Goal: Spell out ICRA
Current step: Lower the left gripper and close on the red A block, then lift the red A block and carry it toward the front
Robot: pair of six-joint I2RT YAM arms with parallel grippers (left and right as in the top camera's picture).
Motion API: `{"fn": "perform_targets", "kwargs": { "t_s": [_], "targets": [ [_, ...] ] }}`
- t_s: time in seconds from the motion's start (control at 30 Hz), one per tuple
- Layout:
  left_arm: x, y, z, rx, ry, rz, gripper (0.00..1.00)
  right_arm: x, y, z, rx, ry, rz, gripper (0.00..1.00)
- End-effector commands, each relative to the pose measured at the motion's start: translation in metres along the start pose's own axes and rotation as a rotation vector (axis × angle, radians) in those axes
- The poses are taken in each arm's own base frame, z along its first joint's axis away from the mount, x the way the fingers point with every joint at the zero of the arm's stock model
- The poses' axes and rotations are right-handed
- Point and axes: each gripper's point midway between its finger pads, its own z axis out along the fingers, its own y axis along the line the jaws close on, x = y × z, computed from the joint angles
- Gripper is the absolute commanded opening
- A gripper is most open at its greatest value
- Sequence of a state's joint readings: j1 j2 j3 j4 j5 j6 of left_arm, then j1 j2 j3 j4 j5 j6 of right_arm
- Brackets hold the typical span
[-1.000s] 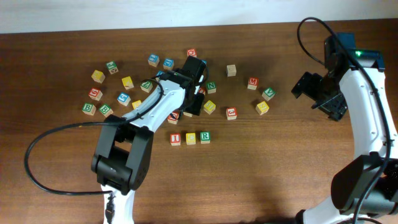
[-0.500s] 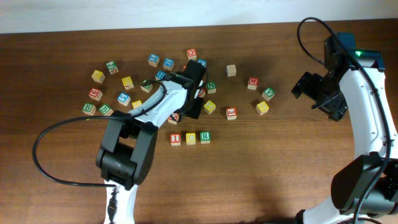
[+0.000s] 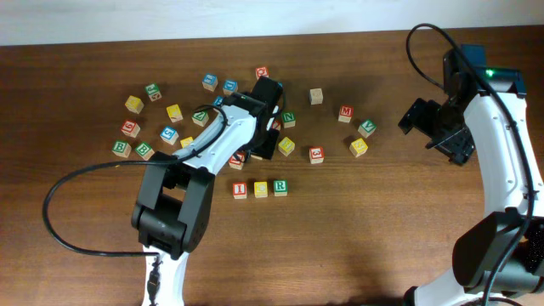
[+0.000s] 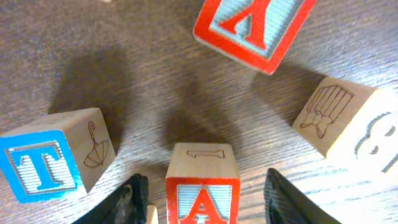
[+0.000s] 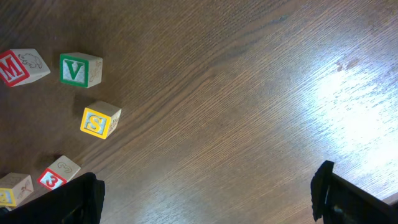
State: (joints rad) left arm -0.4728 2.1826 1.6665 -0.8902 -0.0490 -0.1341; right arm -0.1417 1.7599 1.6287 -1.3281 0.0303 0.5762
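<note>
The lower part of the red A cube (image 4: 202,190), set between the fingers of the left pincer (image 4: 205,193), is cut off by the bottom edge. Ahead of the pincer, a red-lettered cube (image 4: 252,28) is clipped at the top. To the pincer's right, a pale cube (image 4: 348,127) is blurred and cropped. From overhead, the red A cube is hidden under the pincer.

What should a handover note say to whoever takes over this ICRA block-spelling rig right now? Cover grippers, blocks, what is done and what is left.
Left gripper: open, straddling the red A cube in the pile, gaps on both sides, not gripped.
Right gripper: open, empty, off at the table's right side.
Done: I, C, R sit in a row.
Left: close on the A, lift it, set it just after the R.
</note>
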Motion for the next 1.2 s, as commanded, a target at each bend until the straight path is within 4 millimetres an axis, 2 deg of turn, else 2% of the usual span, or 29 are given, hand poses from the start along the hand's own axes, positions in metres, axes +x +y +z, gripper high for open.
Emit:
{"fn": "perform_targets", "kwargs": {
  "t_s": [0.0,0.1,0.17,0.43,0.83,1.17],
  "targets": [
    [-0.0028,-0.0028,-0.0016,0.009,-0.001,0.007,0.51,-0.0019,-0.0042,0.0002,0.018,-0.01,0.008,0.98],
    [-0.0022,-0.0027,-0.0014,0.008,0.001,0.008,0.56,-0.0019,-0.0042,0.0002,0.018,-0.01,0.008,0.98],
    [-0.0019,-0.0027,-0.0014,0.009,0.003,0.008,0.56,-0.0019,-0.0042,0.0002,0.018,-0.01,0.008,0.98],
    [-0.0003,-0.0025,-0.001,0.008,0.008,0.008,0.43,-0.0019,-0.0042,0.0002,0.018,-0.01,0.008,0.98],
    [-0.0033,-0.0029,-0.001,0.009,-0.004,0.007,0.4,-0.0019,-0.0042,0.0002,0.018,-0.01,0.008,0.98],
    [-0.0023,-0.0028,-0.001,0.009,0.0,0.007,0.29,-0.0019,-0.0042,0.0002,0.018,-0.01,0.008,0.98]
  ]
}}
